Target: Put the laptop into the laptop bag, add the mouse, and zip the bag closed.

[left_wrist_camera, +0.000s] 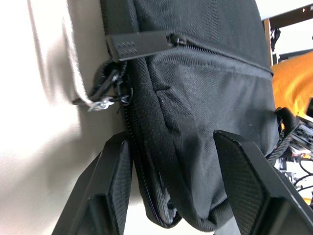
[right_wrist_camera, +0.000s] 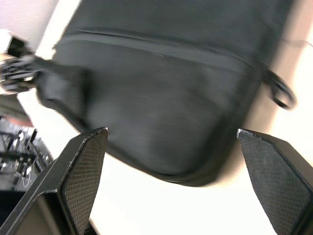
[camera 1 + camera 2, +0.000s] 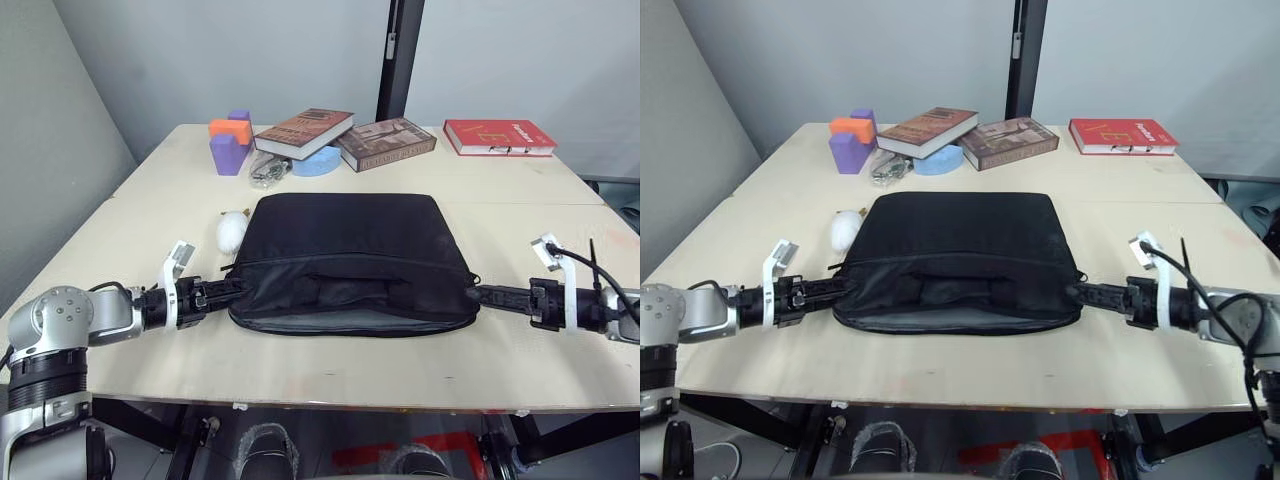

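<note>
Pale wooden table point(image 3: 330, 372) against a grey wall, books and coloured blocks pushed to its far edge. Laptop bag point(image 3: 350, 260) lying flat at the centre, long axis running side to side between both arms, near edge gaping along the zip. Left gripper point(image 1: 171, 186) part open and straddling the bag's left end, zip pull just beyond its fingers point(image 1: 110, 191). Right gripper point(image 2: 171, 181) spread wide, facing the right end, apparently just short of contact. White rounded lump point(image 3: 232, 231) beside the bag's far left corner, nearer the left arm; cannot tell whether mouse or decoy. Likely next: grasping an end to work the zip
</note>
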Robot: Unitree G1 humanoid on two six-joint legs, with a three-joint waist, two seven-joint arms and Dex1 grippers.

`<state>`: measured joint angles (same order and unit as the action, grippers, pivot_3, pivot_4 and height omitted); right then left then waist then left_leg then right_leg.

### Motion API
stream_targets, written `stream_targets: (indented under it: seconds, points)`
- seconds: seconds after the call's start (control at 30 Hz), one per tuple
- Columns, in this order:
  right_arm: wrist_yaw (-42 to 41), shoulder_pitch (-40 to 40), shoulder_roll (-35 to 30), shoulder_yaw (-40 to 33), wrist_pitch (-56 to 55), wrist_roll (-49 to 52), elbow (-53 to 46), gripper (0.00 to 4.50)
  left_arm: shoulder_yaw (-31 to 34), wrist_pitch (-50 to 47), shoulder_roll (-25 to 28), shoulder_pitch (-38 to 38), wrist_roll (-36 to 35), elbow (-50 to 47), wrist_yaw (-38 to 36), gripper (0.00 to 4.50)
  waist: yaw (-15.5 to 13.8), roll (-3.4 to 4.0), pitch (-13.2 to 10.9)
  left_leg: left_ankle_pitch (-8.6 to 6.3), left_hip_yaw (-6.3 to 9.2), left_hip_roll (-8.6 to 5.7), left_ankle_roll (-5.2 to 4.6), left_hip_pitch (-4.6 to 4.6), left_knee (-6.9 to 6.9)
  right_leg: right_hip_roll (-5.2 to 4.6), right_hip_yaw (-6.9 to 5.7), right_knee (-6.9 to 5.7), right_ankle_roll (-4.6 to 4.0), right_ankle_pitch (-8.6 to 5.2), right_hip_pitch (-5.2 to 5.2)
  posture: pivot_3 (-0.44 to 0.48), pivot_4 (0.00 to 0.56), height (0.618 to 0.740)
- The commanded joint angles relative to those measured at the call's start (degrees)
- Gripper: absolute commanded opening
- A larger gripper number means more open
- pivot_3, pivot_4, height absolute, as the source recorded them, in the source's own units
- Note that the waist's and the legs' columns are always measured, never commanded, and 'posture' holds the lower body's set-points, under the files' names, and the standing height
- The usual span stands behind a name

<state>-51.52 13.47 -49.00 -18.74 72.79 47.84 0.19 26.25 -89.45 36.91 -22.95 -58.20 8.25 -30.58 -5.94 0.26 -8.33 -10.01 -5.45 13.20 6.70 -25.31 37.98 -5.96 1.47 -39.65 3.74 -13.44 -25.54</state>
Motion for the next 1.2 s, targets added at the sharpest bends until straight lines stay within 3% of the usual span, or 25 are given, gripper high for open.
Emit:
stream_targets:
  seconds: [0.03, 0.13, 0.4, 0.47, 0.5, 1.07, 1.13, 1.2]
  points:
    - [0.27, 2.31, 0.9, 0.75, -2.22, -1.0, 3.11, 4.41, -0.02, 0.54, -0.29, -0.9, -0.05, -0.59, -1.09, 2.67, 0.04, 0.0, 0.0, 0.0, 0.0, 0.0, 0.0, 0.0, 0.0, 0.0, 0.0, 0.0, 0.0, 0.0, 0.0, 0.0, 0.15, 0.707]
    - [0.28, 3.0, 2.0, 0.46, -3.31, -0.67, 3.89, 3.54, -1.0, 0.88, -0.5, -0.04, 0.7, -1.95, -0.72, 2.67, 0.02, 0.0, 0.0, 0.0, 0.0, -0.01, 0.0, -0.01, 0.0, 0.0, 0.0, 0.0, 0.0, 0.0, -0.01, 0.0, 0.15, 0.707]
    - [-1.47, 1.79, 1.21, 0.88, -3.86, -0.14, 3.06, 0.86, -0.91, 0.68, -1.84, 0.69, -0.47, -3.77, -0.9, 0.13, -0.2, 0.0, 0.0, 0.0, 0.0, -0.01, 0.0, -0.01, 0.0, -0.01, 0.0, 0.03, 0.0, 0.0, 0.01, 0.0, 0.15, 0.707]
    - [-1.56, 1.27, 0.56, 1.28, -3.95, -0.46, 2.6, 0.17, -0.85, 0.34, -2.19, 0.56, -0.55, -3.93, -0.68, 0.0, -0.23, 0.0, 0.0, 0.0, 0.0, -0.01, 0.0, -0.02, -0.01, -0.01, 0.0, 0.06, 0.0, 0.0, 0.02, 0.0, 0.15, 0.707]
    - [-1.67, 0.89, 0.15, 1.48, -4.26, -0.73, 2.27, 0.04, -0.82, 0.07, -2.39, 0.52, -0.79, -4.19, -0.76, 0.0, -0.22, 0.0, 0.0, 0.0, 0.0, -0.01, 0.0, -0.02, -0.01, -0.01, 0.0, 0.08, 0.0, 0.0, 0.02, 0.0, 0.15, 0.707]
    - [-3.69, -1.63, -4.27, 5.11, -10.58, -6.25, 1.85, 0.04, -2.07, -3.05, -6.76, -0.85, -2.73, -8.17, -0.08, 0.0, -0.39, -0.04, 0.03, -0.02, 0.01, -0.03, 0.01, -0.01, -0.05, -0.02, -0.02, 0.23, 0.0, 0.0, 0.12, 0.0, 0.15, 0.707]
    - [-3.56, -1.25, -3.54, 4.74, -11.82, -6.6, 2.54, 0.0, -1.25, -2.97, -6.79, -0.74, -1.27, -8.14, 1.1, 0.91, -0.31, -0.04, 0.03, -0.02, 0.01, -0.03, 0.01, 0.02, -0.05, -0.02, -0.02, 0.25, 0.0, 0.0, 0.18, 0.0, 0.15, 0.707]
    - [-3.72, -0.64, -3.32, 4.23, -12.15, -6.57, 3.48, 0.7, -0.79, -2.44, -6.2, -0.68, 0.12, -7.73, 1.91, 1.55, -0.17, -0.04, 0.03, -0.03, 0.01, -0.03, 0.02, 0.05, -0.05, -0.02, -0.01, 0.25, 0.0, 0.0, 0.2, 0.0, 0.15, 0.707]
